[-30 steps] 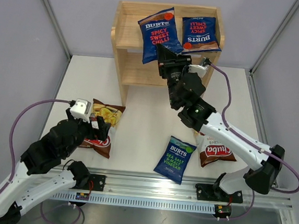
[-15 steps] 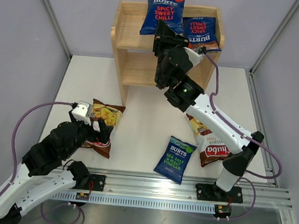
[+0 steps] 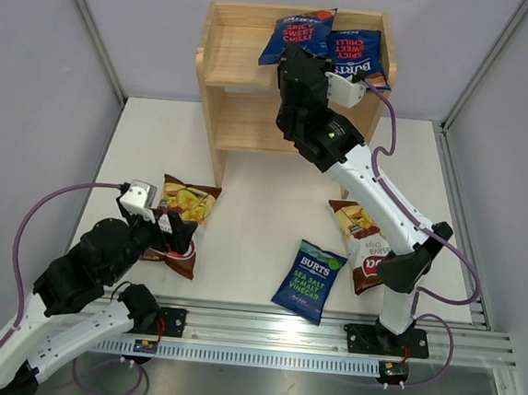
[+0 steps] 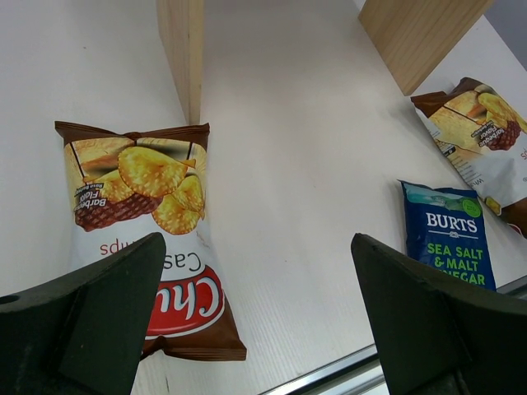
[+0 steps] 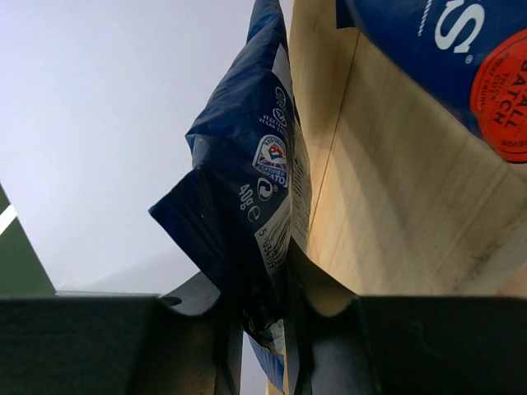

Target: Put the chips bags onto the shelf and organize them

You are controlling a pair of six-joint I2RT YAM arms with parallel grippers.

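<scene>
Right gripper (image 3: 294, 64) is reaching up to the shelf (image 3: 228, 58), fingers clamped tight on the bottom edge of the spicy chilli Burts bag (image 3: 300, 32). In the wrist view the jaws are pinching the bag's crimped seam with a small gap left. A second ago this bag was hanging tilted in front of the upper tier. Half a second ago it was standing tall above the back rail. Now it is tipping back and lower over the upper tier, seen foreshortened from above. It is sitting just left of the second red-label Burts bag (image 3: 356, 56), which is already resting there, and the two look to be touching or overlapping at the edge. The right arm is also stretching further forward than before. I judge the set-down is nearly complete and release is the step remaining. Whether the bag's base is bearing on the board yet, I cannot tell. Left gripper (image 4: 259, 329) has barely shifted. It is hovering with fingers spread wide and nothing between them, above the near Chuba bag (image 4: 144, 239) on the table (image 3: 256, 188). The sea salt Burts bag (image 3: 308, 280) and the other Chuba bag (image 3: 363, 248) are lying flat, awaiting pickup.
</scene>
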